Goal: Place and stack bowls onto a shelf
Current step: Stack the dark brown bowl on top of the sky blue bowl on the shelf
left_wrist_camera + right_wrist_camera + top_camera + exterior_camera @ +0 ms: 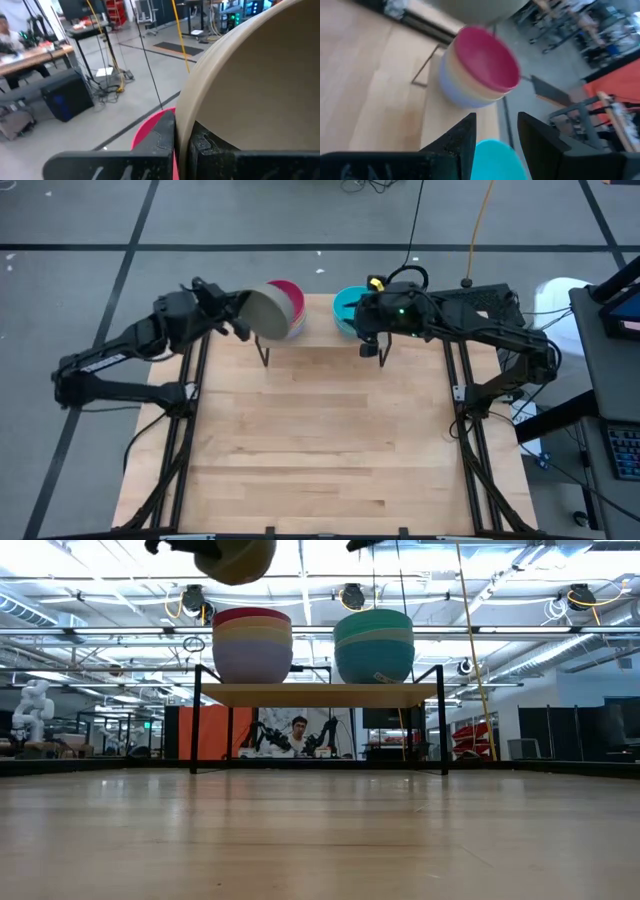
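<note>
My left gripper [243, 320] is shut on an olive-grey bowl [265, 311], which hangs tipped on its side above the shelf's left end. Just under it, a stack of bowls with a magenta one on top [291, 304] rests on the shelf [320, 694]. A second stack, cyan and teal [373, 645], stands on the shelf's right half. My right gripper [497, 142] hovers open above the cyan stack [495, 161], pointing toward the magenta stack [482, 65], with nothing between its fingers. My left gripper pinches the olive-grey bowl's wall at the rim [183, 131], one finger on each side of it. The fingers come roughly level from the table's left. The bowl [238, 558] is tipped on its side, lifted clear of the stacks and the shelf.
The shelf stands on thin black legs [195, 725] at the table's far edge. The wide wooden tabletop [320, 450] lies in front of it. Beyond the table are cables, desks and a person [297, 730] in the room.
</note>
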`<state>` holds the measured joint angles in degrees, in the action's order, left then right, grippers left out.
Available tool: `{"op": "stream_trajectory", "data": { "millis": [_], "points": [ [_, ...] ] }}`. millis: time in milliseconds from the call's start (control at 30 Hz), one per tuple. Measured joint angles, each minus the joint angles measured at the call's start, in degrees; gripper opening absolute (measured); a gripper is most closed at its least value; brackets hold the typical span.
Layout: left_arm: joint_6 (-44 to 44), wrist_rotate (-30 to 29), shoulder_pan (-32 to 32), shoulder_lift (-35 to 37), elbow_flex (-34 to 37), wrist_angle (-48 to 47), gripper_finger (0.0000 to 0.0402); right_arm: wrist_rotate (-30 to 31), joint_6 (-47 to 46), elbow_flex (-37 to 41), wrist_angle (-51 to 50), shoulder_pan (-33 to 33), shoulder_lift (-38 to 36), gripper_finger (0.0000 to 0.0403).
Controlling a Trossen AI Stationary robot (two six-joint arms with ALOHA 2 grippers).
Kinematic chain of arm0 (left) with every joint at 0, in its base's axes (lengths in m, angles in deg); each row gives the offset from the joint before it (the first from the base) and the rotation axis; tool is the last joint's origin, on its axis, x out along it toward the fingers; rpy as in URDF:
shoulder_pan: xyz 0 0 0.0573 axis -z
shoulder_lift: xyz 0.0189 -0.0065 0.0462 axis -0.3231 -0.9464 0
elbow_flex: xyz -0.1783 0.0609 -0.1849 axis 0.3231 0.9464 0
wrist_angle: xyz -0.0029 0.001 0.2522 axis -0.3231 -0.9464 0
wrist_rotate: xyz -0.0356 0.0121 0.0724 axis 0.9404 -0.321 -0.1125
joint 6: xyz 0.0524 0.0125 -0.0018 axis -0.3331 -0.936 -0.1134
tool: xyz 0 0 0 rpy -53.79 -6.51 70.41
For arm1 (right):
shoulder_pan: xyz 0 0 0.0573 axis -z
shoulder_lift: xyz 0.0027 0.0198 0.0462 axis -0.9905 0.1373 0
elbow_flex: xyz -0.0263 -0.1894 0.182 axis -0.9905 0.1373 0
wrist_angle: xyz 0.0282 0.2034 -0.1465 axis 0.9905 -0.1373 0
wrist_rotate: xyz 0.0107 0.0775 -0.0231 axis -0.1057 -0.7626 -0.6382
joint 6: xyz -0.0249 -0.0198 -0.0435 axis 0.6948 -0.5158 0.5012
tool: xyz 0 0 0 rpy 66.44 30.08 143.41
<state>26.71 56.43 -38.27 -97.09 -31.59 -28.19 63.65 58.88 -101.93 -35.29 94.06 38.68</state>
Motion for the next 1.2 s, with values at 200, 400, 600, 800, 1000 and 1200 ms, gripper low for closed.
{"op": "stream_trajectory", "data": {
  "millis": [200,400,600,800,1000,1200],
  "points": [
    [-4.39,-11.89,9.08,-6.51,-2.98,7.31,0.0006,5.80,-3.06,0.00,6.86,-2.11,-0.09,0.0137],
    [-10.89,-26.17,14.79,-13.36,-4.05,17.91,0.0006,11.36,-6.21,0.00,10.69,-5.85,-0.11,0.0137],
    [-17.74,-31.42,16.74,-18.48,-4.15,33.64,0.0006,15.71,-10.44,-0.01,13.47,-10.07,-0.11,0.0137],
    [-20.81,-31.81,18.18,-22.69,-4.15,43.16,0.0006,19.84,-10.34,-0.02,17.21,-12.95,-0.09,0.0134],
    [-20.59,-31.97,19.16,-23.27,-4.15,44.51,0.0006,23.57,-8.64,0.00,18.78,-14.00,-0.09,0.0113],
    [-22.57,-32.80,20.57,-23.27,-4.15,47.14,0.0006,22.95,-8.68,0.01,18.71,-14.00,-0.09,0.0098]
  ]
}}
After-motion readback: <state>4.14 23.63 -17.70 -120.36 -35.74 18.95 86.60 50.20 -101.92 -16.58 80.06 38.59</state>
